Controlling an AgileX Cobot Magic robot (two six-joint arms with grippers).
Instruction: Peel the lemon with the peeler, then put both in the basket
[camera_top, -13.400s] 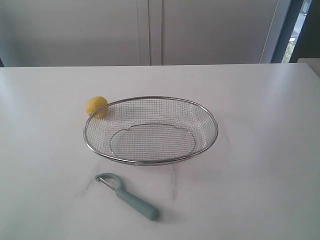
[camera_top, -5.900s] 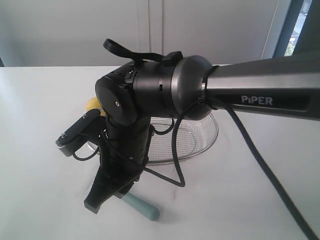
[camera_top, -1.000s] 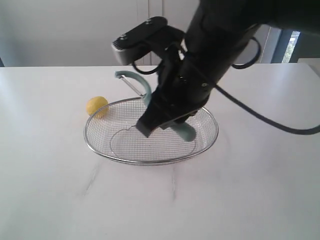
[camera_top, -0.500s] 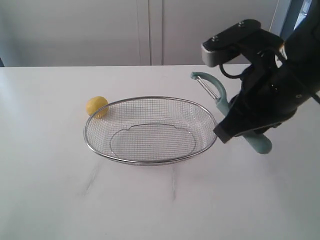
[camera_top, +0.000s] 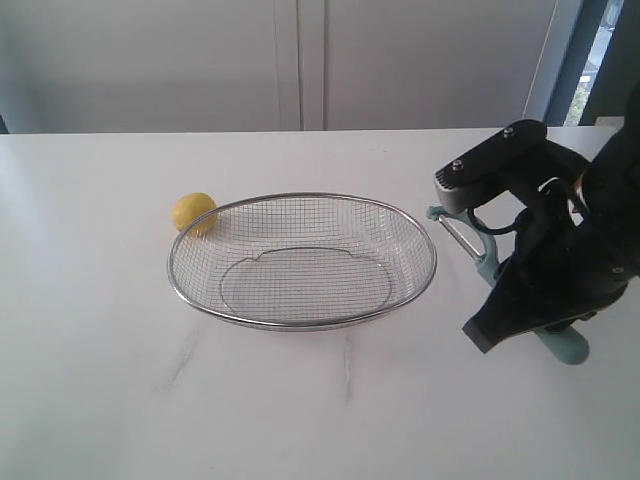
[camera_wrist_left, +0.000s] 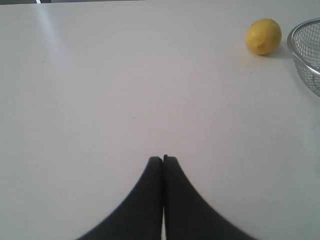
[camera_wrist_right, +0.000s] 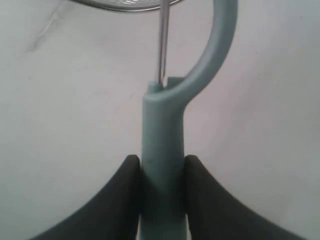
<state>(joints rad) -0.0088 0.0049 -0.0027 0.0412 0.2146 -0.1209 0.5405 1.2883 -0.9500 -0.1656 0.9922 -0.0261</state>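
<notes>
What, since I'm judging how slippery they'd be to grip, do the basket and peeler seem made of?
Basket: looks like metal, probably steel wire, going by the silvery see-through mesh and the thicker, shiny rim. Peeler: the handle and loop look like moulded plastic, matte pale teal, with even colour and no glints; it could be rubber-coated. Its blade: a thin grey strip, apparently metal.

Open table (camera_top: 100, 350) around lemon (camera_top: 194, 212) (basket (camera_top: 300, 323) beside)

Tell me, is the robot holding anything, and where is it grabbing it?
The right gripper holds the peeler by its thick handle. The left gripper is shut, holding nothing.
</notes>
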